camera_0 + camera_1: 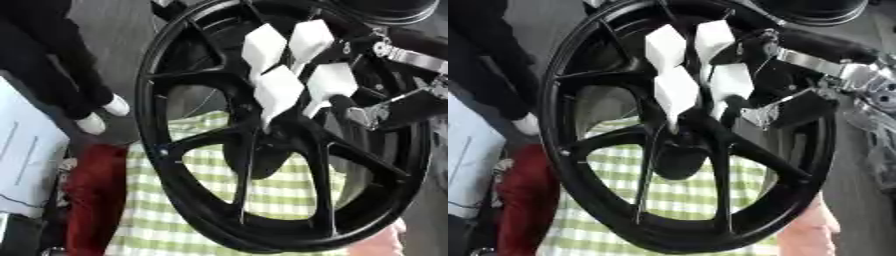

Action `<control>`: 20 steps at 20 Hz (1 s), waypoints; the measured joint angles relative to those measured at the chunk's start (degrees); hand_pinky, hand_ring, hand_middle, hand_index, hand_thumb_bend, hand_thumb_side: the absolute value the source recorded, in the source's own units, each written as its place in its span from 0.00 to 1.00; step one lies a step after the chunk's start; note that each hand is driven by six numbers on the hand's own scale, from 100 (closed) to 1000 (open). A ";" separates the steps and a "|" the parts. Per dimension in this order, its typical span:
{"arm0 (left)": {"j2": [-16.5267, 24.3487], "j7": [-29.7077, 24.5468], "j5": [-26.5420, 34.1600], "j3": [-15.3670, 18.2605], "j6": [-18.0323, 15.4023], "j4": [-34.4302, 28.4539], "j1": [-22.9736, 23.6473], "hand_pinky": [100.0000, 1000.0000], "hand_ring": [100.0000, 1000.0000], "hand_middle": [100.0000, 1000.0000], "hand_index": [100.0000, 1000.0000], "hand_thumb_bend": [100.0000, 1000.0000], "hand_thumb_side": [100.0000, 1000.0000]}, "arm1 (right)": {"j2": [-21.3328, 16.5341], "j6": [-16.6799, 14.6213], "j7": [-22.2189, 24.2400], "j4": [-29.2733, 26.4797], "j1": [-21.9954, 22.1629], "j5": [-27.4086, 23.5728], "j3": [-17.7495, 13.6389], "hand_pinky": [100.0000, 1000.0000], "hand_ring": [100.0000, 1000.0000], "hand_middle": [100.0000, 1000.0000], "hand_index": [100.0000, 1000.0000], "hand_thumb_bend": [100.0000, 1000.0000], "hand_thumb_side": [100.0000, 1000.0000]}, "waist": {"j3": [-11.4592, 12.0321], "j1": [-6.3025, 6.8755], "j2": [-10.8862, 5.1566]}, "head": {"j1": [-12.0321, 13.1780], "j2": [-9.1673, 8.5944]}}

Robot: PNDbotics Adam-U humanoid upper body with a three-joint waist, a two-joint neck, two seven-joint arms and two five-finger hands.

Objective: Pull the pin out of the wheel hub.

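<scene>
pins (278,92): four white blocky heads clustered at the wheel hub (262,145), upper centre of frame, each tapering to a thin shank that runs down toward the hub. black wheel (175,195) stands tilted and fills most of the frame, spokes fanning out from the hub.

right hand (350,107) comes in from the upper right, dark fingers against the rightmost lower white head; seems closed around its shank, though black fingers on black spokes make that hard to confirm. silver wrist bracket (833,67) shows just behind it.

step in hand, as i judge it: draw that one pin out. best to pull straight along the shank's line, away from the hub, without levering sideways; neighbouring heads touch or nearly touch, so a skewed pull could knock them.

green-checked cloth (210,200) shows through the spokes at lower centre, a red thing (92,200) at lower left.

hidden: shank tips and their holes, lost in the dark hub. the left hand shows nowhere. wheel rim cut off at the top.
</scene>
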 measured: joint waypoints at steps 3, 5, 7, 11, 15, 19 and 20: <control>0.00 -0.04 0.00 0.00 0.03 0.00 -0.01 0.51 0.84 0.86 0.69 0.15 0.89 | 0.11 0.57 0.39 0.00 -0.29 -0.35 0.17 0.95 0.76 0.62 0.82 0.00 0.18 | 0.06 -0.02 0.14 | -0.04 0.00; 0.00 -0.04 0.00 0.00 0.03 0.00 -0.02 0.51 0.84 0.86 0.69 0.15 0.89 | 0.12 0.97 0.65 -0.01 -0.29 -0.37 0.26 0.95 0.76 0.62 0.82 0.00 0.18 | 0.12 -0.04 0.20 | -0.04 -0.01; 0.00 -0.04 0.00 0.00 0.03 0.00 -0.05 0.51 0.84 0.86 0.69 0.15 0.88 | 0.13 1.31 0.93 -0.03 -0.19 -0.37 0.27 0.94 0.74 0.60 0.82 0.00 0.19 | 0.18 -0.05 0.31 | -0.04 -0.04; 0.00 -0.05 0.00 0.00 0.02 0.00 -0.07 0.51 0.85 0.86 0.68 0.15 0.89 | 0.28 1.94 1.24 -0.15 0.08 -0.35 0.29 0.91 0.69 0.55 0.80 0.00 0.17 | 0.18 -0.23 0.45 | -0.06 -0.13; -0.01 -0.18 0.00 -0.01 0.03 0.00 -0.08 0.51 0.85 0.86 0.68 0.15 0.89 | 0.53 2.54 1.75 -0.21 0.12 -0.76 0.25 0.85 0.63 0.52 0.79 0.00 0.13 | 0.18 -0.29 0.51 | -0.06 -0.14; -0.01 -0.23 0.00 -0.01 0.04 0.00 -0.10 0.51 0.85 0.86 0.68 0.15 0.89 | 0.53 3.28 2.47 -0.35 0.56 -1.91 -0.11 0.79 0.56 0.48 0.78 0.00 0.10 | 0.17 -0.30 0.52 | -0.07 -0.15; -0.01 -0.24 0.00 -0.01 0.05 0.00 -0.10 0.51 0.85 0.86 0.68 0.15 0.89 | 0.53 3.47 2.55 -0.37 0.57 -2.28 -0.16 0.78 0.55 0.47 0.77 0.00 0.10 | 0.17 -0.30 0.53 | -0.07 -0.16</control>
